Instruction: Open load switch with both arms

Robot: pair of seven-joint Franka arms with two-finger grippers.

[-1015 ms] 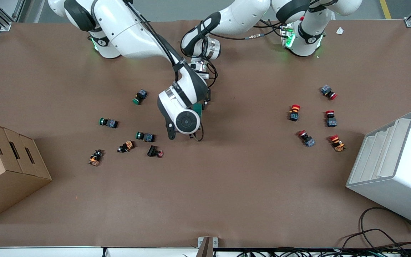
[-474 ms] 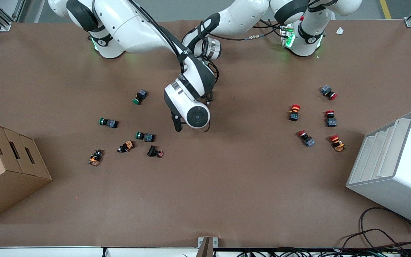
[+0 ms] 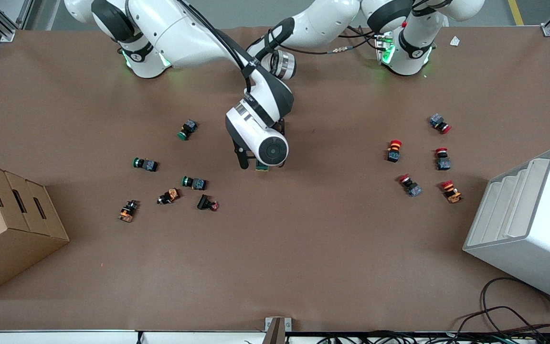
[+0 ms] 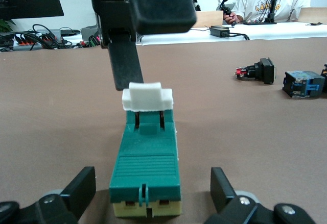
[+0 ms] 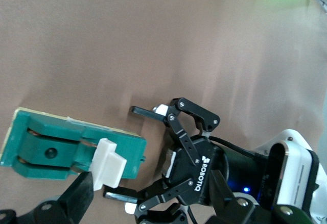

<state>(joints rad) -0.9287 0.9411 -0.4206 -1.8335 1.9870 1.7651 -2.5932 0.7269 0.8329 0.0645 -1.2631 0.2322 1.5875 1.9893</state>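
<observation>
The load switch, a dark-green block on a pale base, lies on the table with its white toggle raised. My left gripper is open, and the switch's near end sits between its fingers. One right finger stands close by the toggle. In the right wrist view my right gripper is open above the switch, with the toggle beside one finger. The left gripper straddles the switch's end there. From the front, only an end of the switch shows under the right hand.
Green push-buttons and orange ones lie toward the right arm's end. Red ones lie toward the left arm's end. A cardboard box and a white rack stand at the table's two ends.
The right hand has swung toward the left arm's end of the table and away from the front camera. The switch now peeks out at the hand's nearer edge.
</observation>
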